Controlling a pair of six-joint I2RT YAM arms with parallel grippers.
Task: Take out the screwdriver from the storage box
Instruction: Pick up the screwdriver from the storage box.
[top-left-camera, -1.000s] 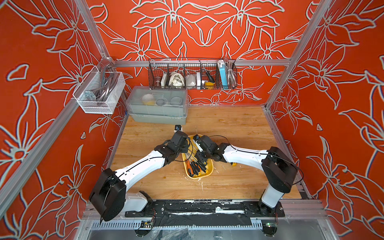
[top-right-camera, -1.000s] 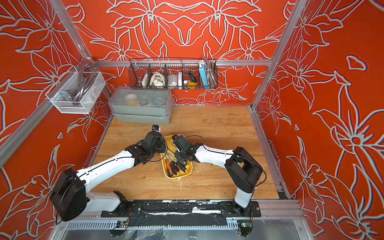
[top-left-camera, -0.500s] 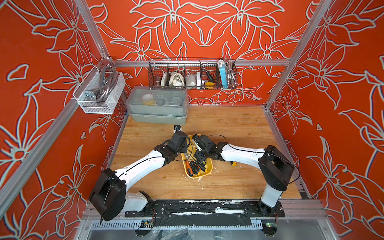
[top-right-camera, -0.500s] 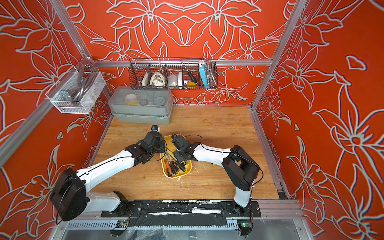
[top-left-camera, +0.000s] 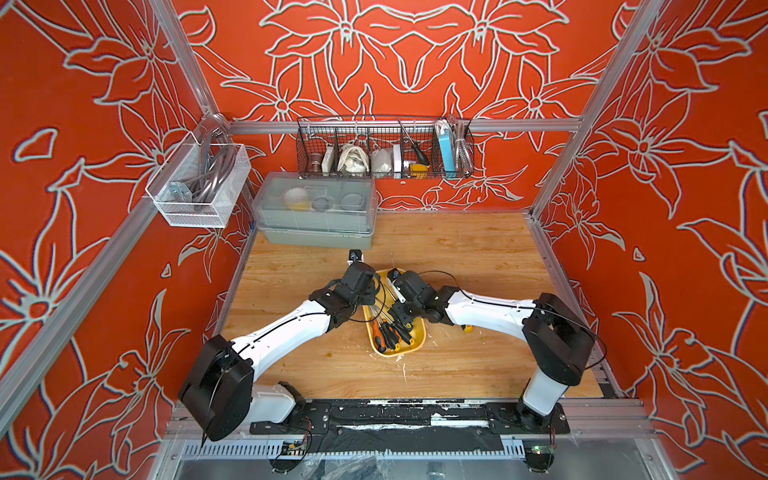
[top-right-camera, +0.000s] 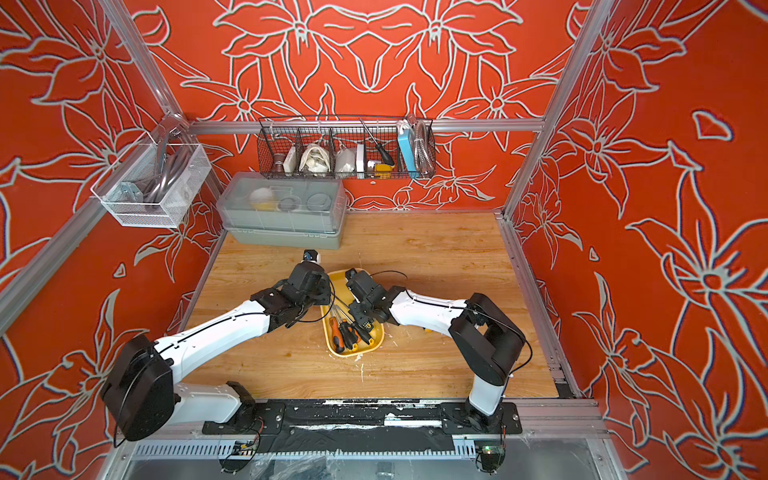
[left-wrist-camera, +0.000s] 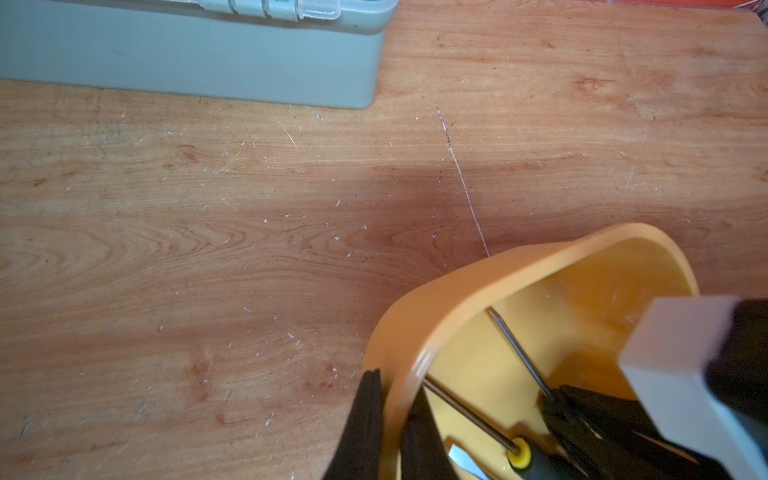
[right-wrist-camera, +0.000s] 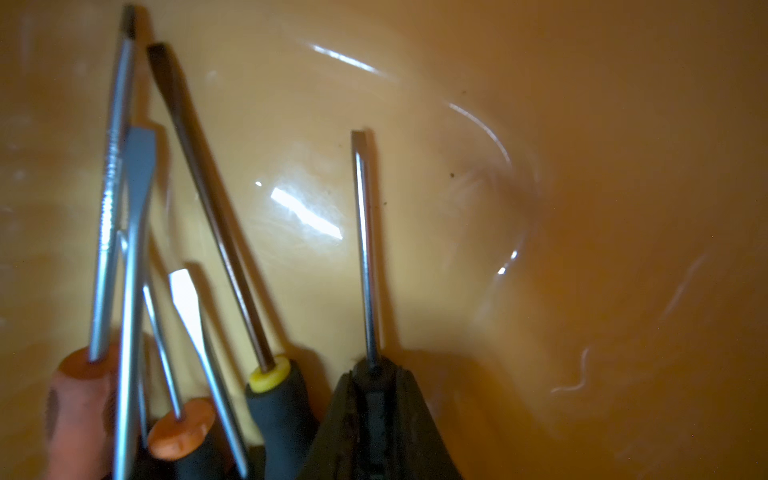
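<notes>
The yellow storage box (top-left-camera: 419, 340) lies mid-table in both top views, holding several screwdrivers (top-left-camera: 390, 334) with orange and black handles. My left gripper (left-wrist-camera: 395, 386) is shut on the box's left rim (left-wrist-camera: 478, 278), with one finger outside the wall and one inside. My right gripper (right-wrist-camera: 374, 370) is inside the box (right-wrist-camera: 582, 166), shut on the black handle of a thin screwdriver (right-wrist-camera: 363, 232) whose shaft points away from the jaws. Beside it lie a yellow-collared black screwdriver (right-wrist-camera: 274, 399) and an orange-handled one (right-wrist-camera: 79, 399). In a top view both grippers (top-right-camera: 359, 318) meet over the box (top-right-camera: 353, 353).
A grey box with a translucent lid (top-left-camera: 316, 216) stands at the back left of the wooden table. A black wire basket (top-left-camera: 384, 151) hangs on the back wall and a white mesh basket (top-left-camera: 199, 187) on the left wall. A small yellow bit (top-left-camera: 468, 328) lies under the right arm.
My right gripper has closed the last bit onto the thin screwdriver's handle, and the right arm is about where it was. The left gripper has kept its hold on the rim.
</notes>
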